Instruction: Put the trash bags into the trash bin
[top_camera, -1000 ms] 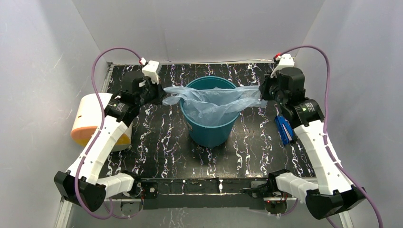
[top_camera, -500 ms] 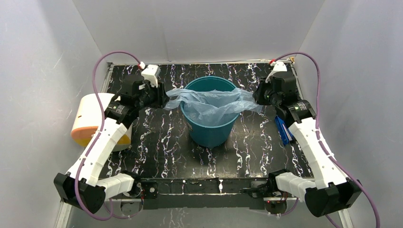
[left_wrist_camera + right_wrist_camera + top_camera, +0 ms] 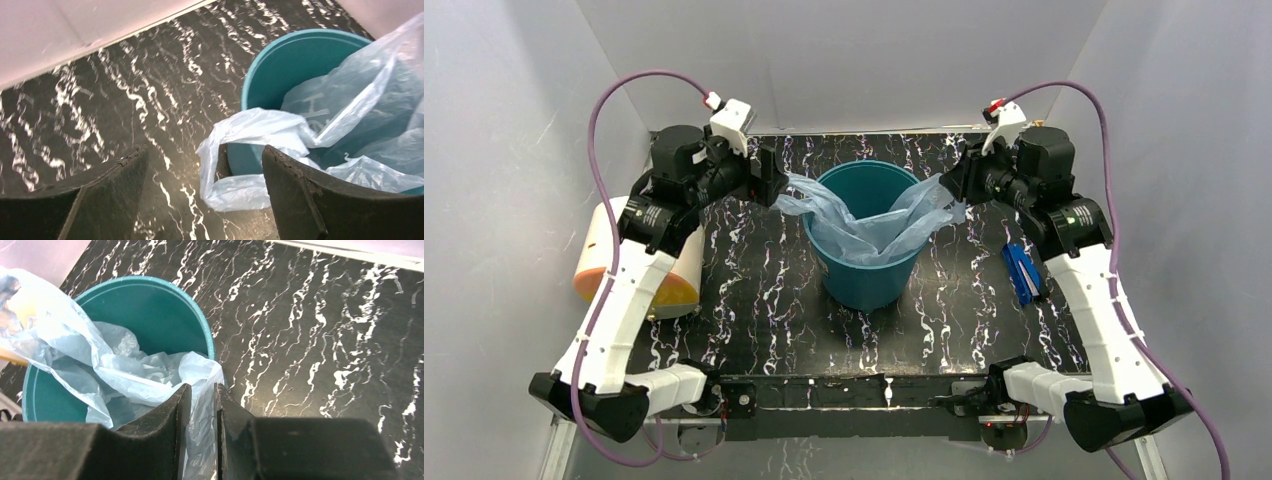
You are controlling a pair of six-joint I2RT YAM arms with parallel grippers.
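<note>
The thin, translucent light-blue plastic bag (image 3: pixel 874 225) looks crinkly and a little shiny, the round teal plastic bin (image 3: pixel 869 285) has smooth walls with a soft gloss, the black table top with white marble veins (image 3: pixel 754 300) is smooth, and the left gripper (image 3: pixel 204 152) has black fingers (image 3: pixel 300 200) that look matt and grainy.

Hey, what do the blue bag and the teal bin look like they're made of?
The bag looks like thin plastic film: translucent, crinkled, with glossy folds. The bin looks like moulded hard plastic: smooth, even teal walls with a slight sheen.
</note>
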